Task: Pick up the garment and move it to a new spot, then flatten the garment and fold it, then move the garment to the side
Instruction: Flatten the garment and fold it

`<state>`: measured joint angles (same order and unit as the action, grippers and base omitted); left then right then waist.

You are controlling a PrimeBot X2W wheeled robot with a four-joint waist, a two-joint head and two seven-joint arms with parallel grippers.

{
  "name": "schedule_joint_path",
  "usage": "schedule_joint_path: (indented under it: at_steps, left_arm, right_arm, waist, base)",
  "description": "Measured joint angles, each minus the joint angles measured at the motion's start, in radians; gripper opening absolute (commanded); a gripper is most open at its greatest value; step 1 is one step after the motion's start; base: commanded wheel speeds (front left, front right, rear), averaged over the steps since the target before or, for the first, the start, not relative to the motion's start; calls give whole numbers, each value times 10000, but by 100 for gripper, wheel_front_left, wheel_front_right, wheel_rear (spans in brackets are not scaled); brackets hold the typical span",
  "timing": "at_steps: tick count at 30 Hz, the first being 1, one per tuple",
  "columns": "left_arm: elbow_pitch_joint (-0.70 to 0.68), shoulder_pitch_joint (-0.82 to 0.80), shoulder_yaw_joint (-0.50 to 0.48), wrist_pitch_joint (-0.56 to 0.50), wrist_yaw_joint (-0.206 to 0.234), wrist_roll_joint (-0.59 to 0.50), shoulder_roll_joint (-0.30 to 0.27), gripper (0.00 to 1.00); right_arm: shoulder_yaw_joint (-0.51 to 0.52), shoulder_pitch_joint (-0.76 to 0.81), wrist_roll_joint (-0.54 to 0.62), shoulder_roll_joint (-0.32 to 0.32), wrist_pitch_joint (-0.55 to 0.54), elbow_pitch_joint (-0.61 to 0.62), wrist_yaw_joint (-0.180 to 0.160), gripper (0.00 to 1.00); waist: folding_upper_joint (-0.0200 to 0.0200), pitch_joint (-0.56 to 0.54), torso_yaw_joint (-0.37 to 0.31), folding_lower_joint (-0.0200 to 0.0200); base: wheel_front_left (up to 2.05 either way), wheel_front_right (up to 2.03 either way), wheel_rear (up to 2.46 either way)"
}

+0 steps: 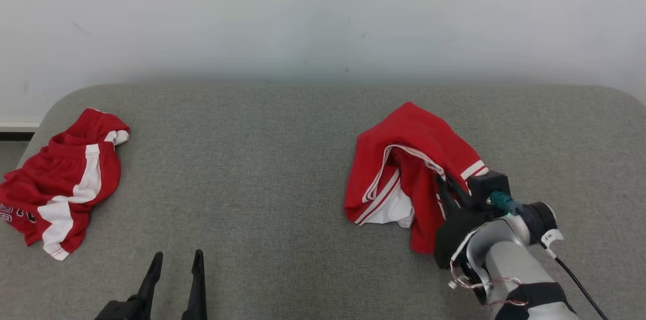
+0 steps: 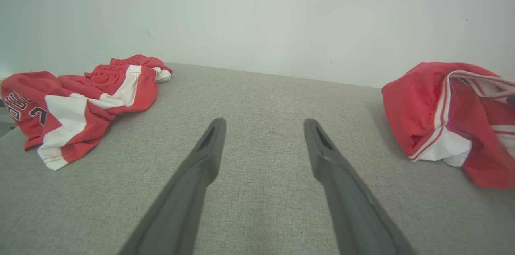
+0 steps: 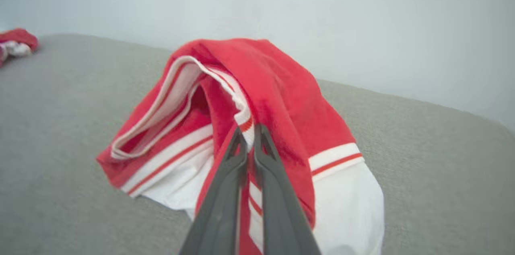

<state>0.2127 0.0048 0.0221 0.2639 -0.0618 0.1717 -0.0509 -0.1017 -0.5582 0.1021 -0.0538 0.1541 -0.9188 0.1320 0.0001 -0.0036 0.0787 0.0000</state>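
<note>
The right gripper (image 3: 249, 133) is pinched on a striped hem of the red garment (image 1: 409, 138) — a crumpled heap at centre right of the head view, on the grey cushion (image 1: 252, 158). The left gripper (image 1: 177, 259), lower left, stands wide and empty. At far left lies a second garment (image 1: 65, 178).

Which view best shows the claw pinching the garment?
Right wrist view: the right claw is shut on the garment's striped edge. Head view: its fingertips show small at the hem. Left wrist view: the garment's side.
</note>
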Motion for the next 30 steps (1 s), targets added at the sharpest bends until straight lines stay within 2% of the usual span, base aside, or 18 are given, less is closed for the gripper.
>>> schedule_joint_path:
  at_steps: [2,4,8,17,27,30]
  left_arm:
    - [12,-4,-8,0,0,-2,2,100]
    - [-2,-9,-59,0,10,-2,4,100]
    - [-105,-61,-138,-2,33,-2,2,100]
    - [-128,-454,8,0,25,-15,6,100]
    - [-127,-490,203,0,84,50,6,100]
    - [-150,-479,176,0,92,58,4,100]
  right_arm:
    - [-957,-177,-2197,-2,23,320,0,0]
    - [-1946,-343,-4330,17,-332,1174,0,0]
    - [-2886,-1073,-7196,42,-938,2742,0,0]
    - [-3670,-3463,-10316,36,-1074,3233,-2,0]
    - [-4337,-6849,-13578,40,740,2748,-2,0]
    - [-4207,-7685,-13917,40,1035,2479,-2,0]
  waist:
    - [1,-33,-32,1]
    - [0,-35,-73,0]
    - [0,78,-173,0]
    - [1,403,-62,0]
    - [0,506,256,1]
    - [0,524,234,1]
  base:
    - [0,0,0]
    - [0,0,0]
    - [0,0,0]
    - [0,0,0]
    - [0,0,0]
    - [0,0,0]
